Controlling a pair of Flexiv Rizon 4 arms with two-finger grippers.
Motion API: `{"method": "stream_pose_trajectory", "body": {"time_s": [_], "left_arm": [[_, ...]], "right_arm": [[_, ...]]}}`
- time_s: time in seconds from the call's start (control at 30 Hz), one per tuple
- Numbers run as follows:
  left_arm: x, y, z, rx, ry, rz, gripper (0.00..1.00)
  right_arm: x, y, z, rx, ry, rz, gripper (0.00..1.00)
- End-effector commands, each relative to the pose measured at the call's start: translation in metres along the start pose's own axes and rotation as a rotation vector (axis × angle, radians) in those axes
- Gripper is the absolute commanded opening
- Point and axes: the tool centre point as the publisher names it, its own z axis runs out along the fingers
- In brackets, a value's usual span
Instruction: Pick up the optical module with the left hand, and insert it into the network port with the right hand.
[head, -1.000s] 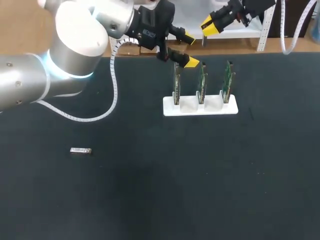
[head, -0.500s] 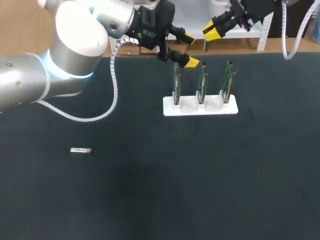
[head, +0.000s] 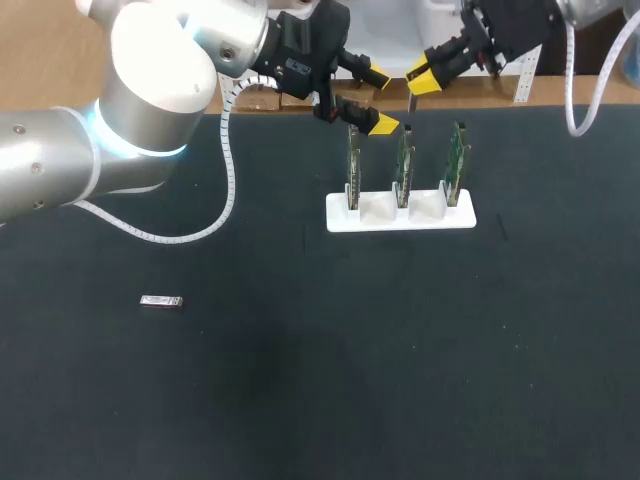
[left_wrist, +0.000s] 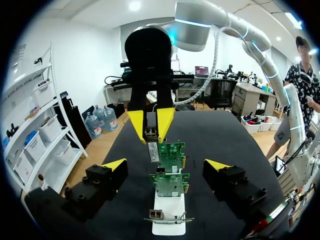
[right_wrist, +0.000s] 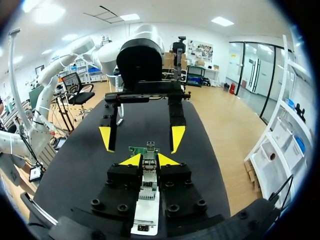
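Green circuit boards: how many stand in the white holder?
3. In the white slotted holder, one green circuit board stands at the left end, one in the middle, one at the right end. None seems hidden.

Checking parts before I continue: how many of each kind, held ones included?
Optical modules: 2, one on the table, one in the right pincer.
Network cards: 3.
White holder: 1.
Total: 6.

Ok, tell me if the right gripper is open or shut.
Shut: the right gripper holds the optical module, both fingers pressed against its sides, as both wrist views show.
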Motion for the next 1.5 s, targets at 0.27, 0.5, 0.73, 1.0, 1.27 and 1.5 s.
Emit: {"method": "stream_pose_trajectory", "body": {"time_s": [0.27,0.5,0.73,1.0,1.27,1.5], "left_arm": [[-0.002,0.001,0.0,0.001,0.008,-0.003,1.0],[-0.002,0.001,0.0,0.001,0.008,-0.003,1.0],[-0.002,0.001,0.0,0.001,0.008,-0.003,1.0],[-0.002,0.001,0.0,0.001,0.008,-0.003,1.0],[-0.002,0.001,0.0,0.001,0.008,-0.003,1.0],[-0.002,0.001,0.0,0.001,0.008,-0.003,1.0]], "right_arm": [[0.005,0.009,0.005,0.014,0.007,0.0,0.0],[0.013,0.007,0.011,0.0,0.018,0.002,0.0],[0.014,0.005,0.014,-0.015,0.019,0.002,0.0],[0.016,0.001,0.016,-0.016,0.026,0.003,0.0],[0.017,-0.002,0.017,-0.007,0.036,0.002,0.0],[0.018,-0.002,0.013,-0.005,0.038,0.008,0.0]]}}
